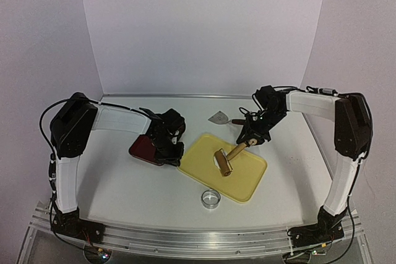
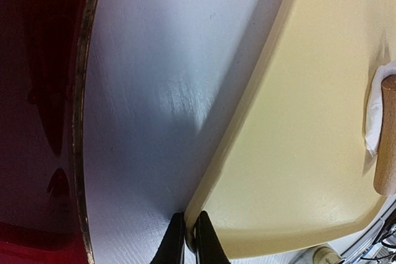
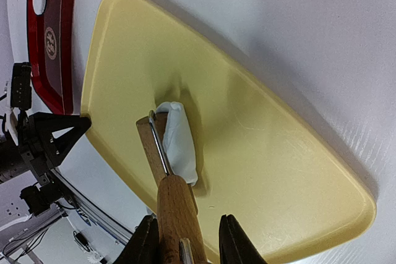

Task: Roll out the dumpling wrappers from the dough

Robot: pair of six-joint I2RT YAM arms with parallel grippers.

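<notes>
We are noting the right fingers point(image 3: 147, 245) clenching the wooden handle of the rolling pin point(image 3: 176, 208), whose barrel is lying against the dough point(image 3: 180, 140). The dough is sitting near the middle of the yellow board point(image 3: 278, 153) as a thick white lump, not yet spread thin. No dumpling wrappers are showing in any view.

We are reading the low, slanted handle as a way of bearing down while pushing across the board. The left fingers point(image 2: 176, 245) are closing on the board's rim at the side nearest the red board point(image 1: 143, 148). We are judging this as a brace, keeping the yellow board from sliding on the surface point(image 1: 124, 177) under the pin's thrust. The ring cutter point(image 1: 210, 198) is sitting off the yellow board, just beside its front edge, likely parked for cutting.
</notes>
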